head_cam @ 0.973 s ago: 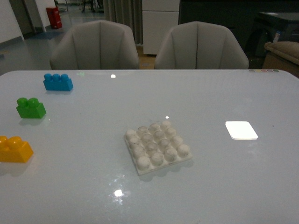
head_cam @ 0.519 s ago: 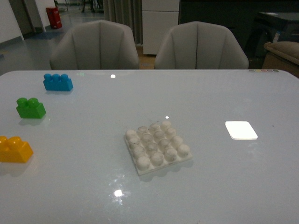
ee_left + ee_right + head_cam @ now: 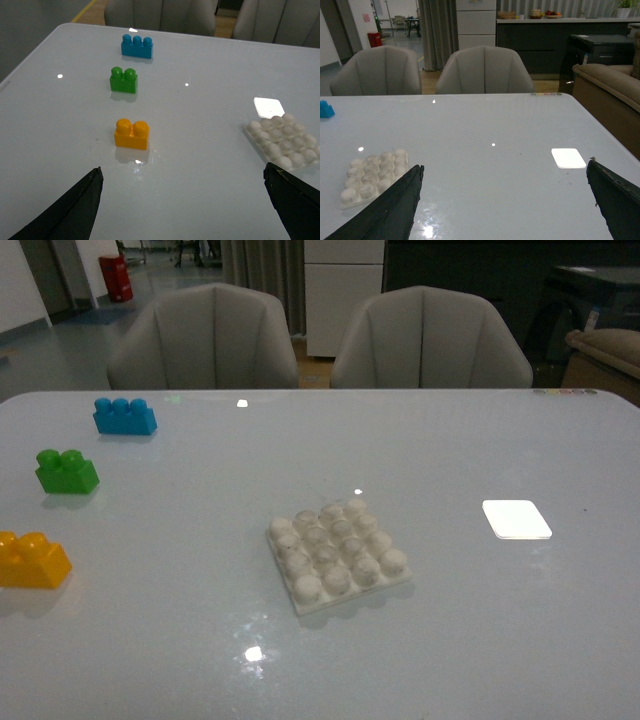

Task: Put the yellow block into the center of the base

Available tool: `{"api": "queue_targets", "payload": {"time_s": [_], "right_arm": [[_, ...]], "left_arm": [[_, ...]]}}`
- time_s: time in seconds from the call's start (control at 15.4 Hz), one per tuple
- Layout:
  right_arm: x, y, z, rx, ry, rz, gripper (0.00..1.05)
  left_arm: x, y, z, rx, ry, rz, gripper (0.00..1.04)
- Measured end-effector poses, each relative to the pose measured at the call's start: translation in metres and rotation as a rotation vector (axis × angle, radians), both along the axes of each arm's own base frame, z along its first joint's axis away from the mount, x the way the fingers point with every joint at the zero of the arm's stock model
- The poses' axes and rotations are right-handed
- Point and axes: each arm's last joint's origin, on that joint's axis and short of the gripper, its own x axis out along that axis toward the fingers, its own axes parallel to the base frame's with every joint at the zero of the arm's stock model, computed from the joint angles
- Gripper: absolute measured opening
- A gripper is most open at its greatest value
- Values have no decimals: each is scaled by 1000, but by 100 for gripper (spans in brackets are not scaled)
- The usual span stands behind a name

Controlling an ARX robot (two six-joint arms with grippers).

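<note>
Left hand (image 3: pixel 181 175) and right hand (image 3: pixel 504 167) both wide open, above the table (image 3: pixel 60 115).

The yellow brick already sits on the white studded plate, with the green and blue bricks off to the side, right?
No. The yellow brick lies on the table, left of the studded plate, as the front view shows. The green brick and blue brick are off to the side.

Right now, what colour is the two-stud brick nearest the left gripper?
Orange-yellow. The yellow block shows best in the left wrist view.
</note>
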Motion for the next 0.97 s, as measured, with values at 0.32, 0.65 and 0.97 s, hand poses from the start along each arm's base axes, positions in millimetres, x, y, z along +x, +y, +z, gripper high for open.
{"api": "queue_targets", "payload": {"time_s": [0.32, 0.65, 0.97], "right_arm": [[0, 0, 0, 0, 0, 0, 98], [0, 0, 0, 0, 0, 0, 98], [0, 0, 0, 0, 0, 0, 98]], "left_arm": [[148, 68, 9, 153, -40, -79, 98], [209, 63, -76, 148, 248, -200, 98], [212, 68, -105, 144, 324, -191, 98]]}}
